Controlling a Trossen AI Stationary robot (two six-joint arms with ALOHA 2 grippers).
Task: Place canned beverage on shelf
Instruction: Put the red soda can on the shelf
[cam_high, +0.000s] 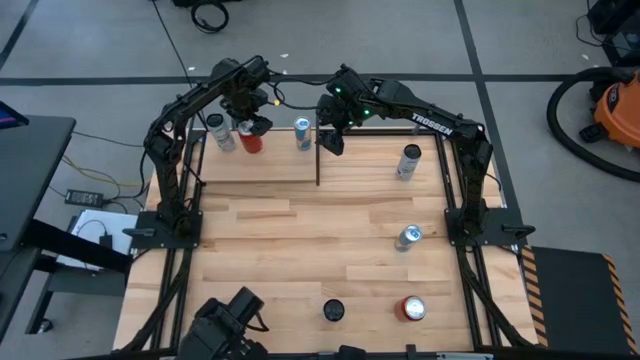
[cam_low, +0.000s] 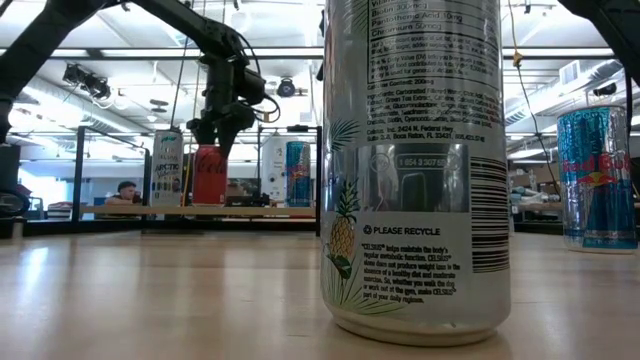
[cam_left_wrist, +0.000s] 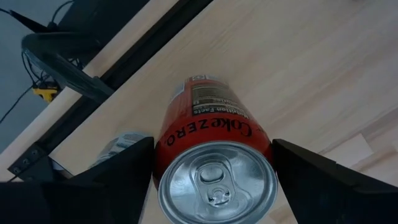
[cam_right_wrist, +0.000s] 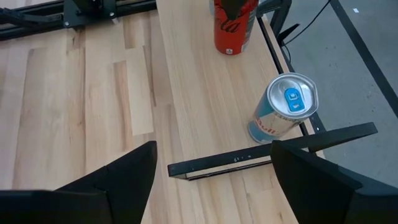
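A red Coke Zero can (cam_left_wrist: 211, 130) stands upright on the pale wood shelf (cam_high: 270, 165) at the table's far left, between a white can (cam_high: 220, 133) and a blue can (cam_high: 303, 133). My left gripper (cam_high: 250, 125) points straight down over the red can, with a finger on each side of it. In the low view the red can (cam_low: 208, 175) stands level with its neighbours. My right gripper (cam_high: 330, 128) hangs open above the shelf's right end, tilted down, with nothing between its fingers (cam_right_wrist: 118, 180). My left gripper comes from above, pointing down, and pinches the red can's side wall just below its top rim (cam_left_wrist: 163, 155) between its two fingers (cam_left_wrist: 124, 168). The can is upright. Its bottom is at the shelf board (cam_left_wrist: 298, 74); whether it rests there or hangs just above, I cannot tell.
Loose cans stand on the tabletop: a silver one (cam_high: 408, 162) at the far right, another (cam_high: 408, 237) at mid right, a red one (cam_high: 413, 308) and a black one (cam_high: 333, 310) near the front edge. The shelf's black upright (cam_high: 318, 160) rises under my right gripper.
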